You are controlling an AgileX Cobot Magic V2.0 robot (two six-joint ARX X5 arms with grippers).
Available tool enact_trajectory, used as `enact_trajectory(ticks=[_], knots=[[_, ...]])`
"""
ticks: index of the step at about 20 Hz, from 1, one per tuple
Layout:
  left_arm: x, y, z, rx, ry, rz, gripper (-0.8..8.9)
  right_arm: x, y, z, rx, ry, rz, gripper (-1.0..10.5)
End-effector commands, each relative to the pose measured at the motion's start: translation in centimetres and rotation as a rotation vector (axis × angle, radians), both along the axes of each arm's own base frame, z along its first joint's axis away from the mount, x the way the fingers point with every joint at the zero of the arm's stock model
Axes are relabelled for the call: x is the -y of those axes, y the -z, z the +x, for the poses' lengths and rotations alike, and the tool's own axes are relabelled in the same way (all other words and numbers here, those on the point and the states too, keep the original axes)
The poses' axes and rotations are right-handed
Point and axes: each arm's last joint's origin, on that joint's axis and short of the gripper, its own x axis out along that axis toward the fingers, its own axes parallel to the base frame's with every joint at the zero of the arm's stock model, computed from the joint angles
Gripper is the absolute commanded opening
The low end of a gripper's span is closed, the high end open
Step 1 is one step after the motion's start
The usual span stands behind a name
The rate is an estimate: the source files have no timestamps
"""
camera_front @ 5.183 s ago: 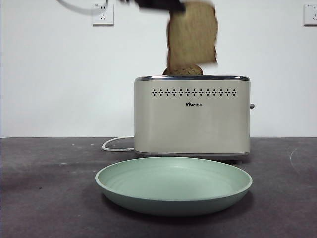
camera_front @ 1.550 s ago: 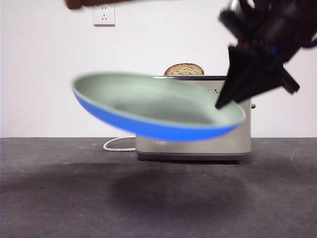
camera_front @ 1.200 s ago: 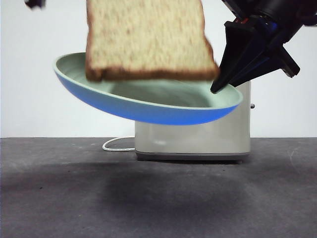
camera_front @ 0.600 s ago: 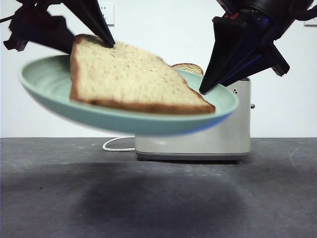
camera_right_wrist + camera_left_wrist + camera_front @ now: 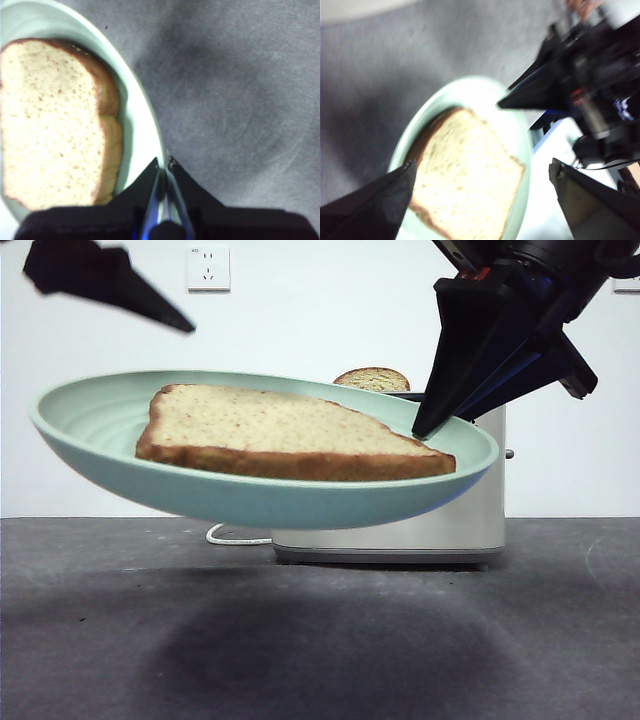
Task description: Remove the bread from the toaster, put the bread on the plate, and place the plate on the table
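Note:
The pale green plate (image 5: 250, 505) hangs in the air in front of the toaster (image 5: 470, 510). My right gripper (image 5: 425, 425) is shut on the plate's right rim; the right wrist view shows its jaws pinching the rim (image 5: 142, 125). The bread (image 5: 290, 435) lies flat in the plate and also shows in the right wrist view (image 5: 50, 125). My left gripper (image 5: 482, 167) is open and empty, above the bread (image 5: 465, 190) with its jaws wide apart. One of its fingers (image 5: 110, 278) shows dark at the top left in the front view, clear of the plate.
A narrower slice with a domed top (image 5: 372, 379) stands in the toaster's slot. A white cord (image 5: 235, 536) lies beside the toaster. A wall socket (image 5: 208, 267) is behind. The dark table (image 5: 320, 640) lies below the plate, carrying its shadow.
The bread has gone from tilted in the left gripper's hold to lying flat in the plate. The left gripper has let go and moved to the left. The plate has been lifted off the table.

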Motion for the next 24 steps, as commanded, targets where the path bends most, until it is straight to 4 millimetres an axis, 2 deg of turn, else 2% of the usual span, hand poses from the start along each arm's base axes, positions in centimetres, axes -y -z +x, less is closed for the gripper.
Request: enact_trajectory(ticks=[1,5,6,7,9,10,15,18,21,24], knots=[[0.0,-1.8,0.0,0.06,0.02,-0.016,4.44,-0.1,0.1,-0.1,-0.003,-0.003,0.013,-0.1],[-0.5,-5.6,-0.7,0.173,0.056,-0.045,4.35,0.0,0.0,0.1,0.013,0.01,0.007,-0.1],[-0.8,-6.6,-1.1,0.216,0.07,-0.053,4.02,0.0,0.0,0.2,0.033,0.024,-0.002,-0.1],[-1.1,-7.6,-1.6,0.263,0.084,-0.063,2.98,0.1,-0.1,0.4,0.051,0.042,-0.01,-0.1],[-2.0,-9.0,-3.0,0.342,0.095,-0.089,0.3,0.2,-0.2,0.8,0.075,0.073,0.002,-0.1],[-2.3,-9.4,-3.6,0.365,0.095,-0.099,-0.09,0.4,-0.3,1.0,0.083,0.093,0.003,-0.1],[-5.1,-10.4,-7.2,0.503,0.06,0.005,-0.08,2.8,-0.2,2.6,0.059,0.239,0.008,-0.1],[-6.3,-10.9,-8.9,0.564,0.051,0.004,-0.08,4.3,0.1,3.5,0.038,0.314,0.0,-0.1],[-7.2,-11.4,-10.3,0.607,0.043,-0.018,-0.08,4.9,1.8,4.5,-0.039,0.344,-0.042,-0.1],[-7.7,-11.4,-11.1,0.61,0.043,-0.02,-0.08,4.5,4.1,5.6,-0.117,0.344,-0.085,-0.1]])
